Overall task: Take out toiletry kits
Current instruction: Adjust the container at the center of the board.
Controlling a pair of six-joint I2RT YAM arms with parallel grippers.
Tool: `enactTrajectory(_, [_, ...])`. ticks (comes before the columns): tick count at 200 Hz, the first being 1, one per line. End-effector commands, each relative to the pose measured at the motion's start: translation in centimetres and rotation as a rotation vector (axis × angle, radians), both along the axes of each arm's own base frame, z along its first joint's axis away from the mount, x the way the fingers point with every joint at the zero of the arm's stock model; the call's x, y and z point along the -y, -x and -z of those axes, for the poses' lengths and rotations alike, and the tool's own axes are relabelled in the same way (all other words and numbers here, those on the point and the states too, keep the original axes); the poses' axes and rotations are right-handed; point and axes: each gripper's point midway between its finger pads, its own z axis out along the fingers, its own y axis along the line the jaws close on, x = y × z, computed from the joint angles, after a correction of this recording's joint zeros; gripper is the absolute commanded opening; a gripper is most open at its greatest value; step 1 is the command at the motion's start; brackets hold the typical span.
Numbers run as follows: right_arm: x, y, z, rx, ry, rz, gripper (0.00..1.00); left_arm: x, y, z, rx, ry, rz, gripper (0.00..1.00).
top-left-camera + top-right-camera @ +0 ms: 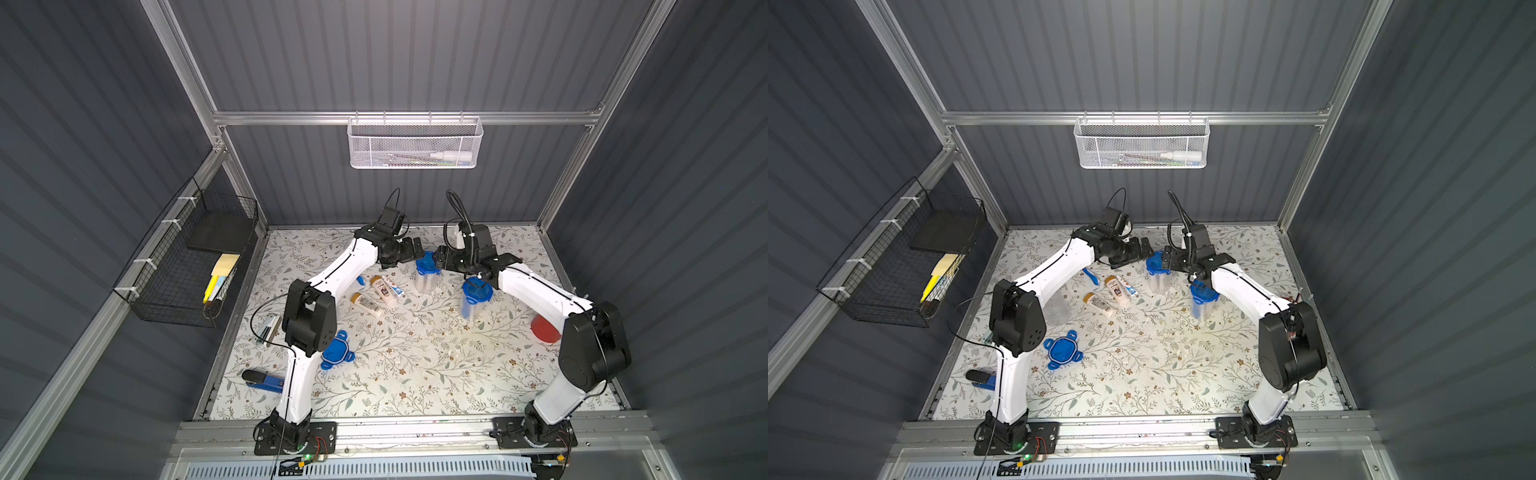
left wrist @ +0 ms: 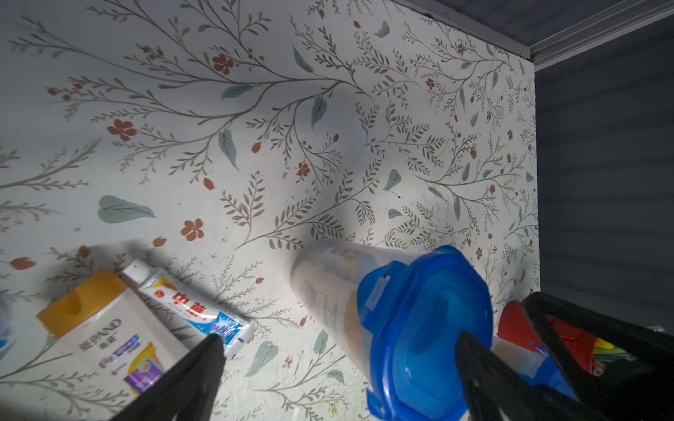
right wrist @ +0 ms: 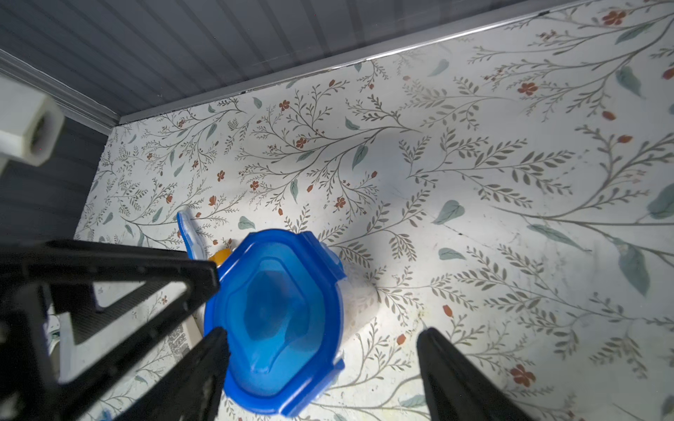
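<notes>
Loose toiletry kit items lie mid-table: two white bottles with tan caps (image 1: pixel 381 291) (image 1: pixel 368 305), a toothpaste tube (image 1: pixel 394 286) and a blue toothbrush (image 1: pixel 360 281). Behind them stands a clear jar with a blue clip lid (image 1: pixel 427 272), with a second one (image 1: pixel 476 297) to its right. My left gripper (image 1: pixel 417 249) and right gripper (image 1: pixel 438 255) hover on either side of the rear jar, both open. In the left wrist view the lid (image 2: pixel 419 328) sits between the spread fingers of the left gripper (image 2: pixel 339 361), and tan shapes show through the jar wall. In the right wrist view the lid (image 3: pixel 277 313) lies by one finger of the right gripper (image 3: pixel 326 339).
A loose blue lid (image 1: pixel 336 351) lies near the left arm, and an empty clear jar (image 1: pixel 1057 309) stands beside that arm. A red cup (image 1: pixel 545 328) is at the right edge, a blue stapler (image 1: pixel 264 380) at front left. A white mesh basket (image 1: pixel 415 143) and a black wire basket (image 1: pixel 187 257) hang on the walls.
</notes>
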Motion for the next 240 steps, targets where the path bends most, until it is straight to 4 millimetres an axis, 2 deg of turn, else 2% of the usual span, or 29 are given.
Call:
enactTrajectory(1, [-0.9, -0.2, 1.0, -0.08, -0.07, -0.014, 0.81, 2.1, 0.3, -0.7, -0.001, 0.05, 0.035, 1.0])
enactTrajectory(50, [-1.9, -0.5, 2.2, -0.115, -0.124, -0.04, 0.75, 3.5, 1.7, 0.2, -0.032, 0.069, 0.06, 0.99])
enactTrajectory(135, [-2.8, -0.2, 3.9, -0.174, -0.153, -0.071, 0.64, 3.0, 3.8, -0.5, -0.033, 0.085, 0.054, 0.95])
enactTrajectory(240, [-4.2, 2.6, 3.7, -0.242, -0.232, -0.132, 0.47, 2.9, 3.1, -1.0, -0.008, 0.066, 0.039, 0.93])
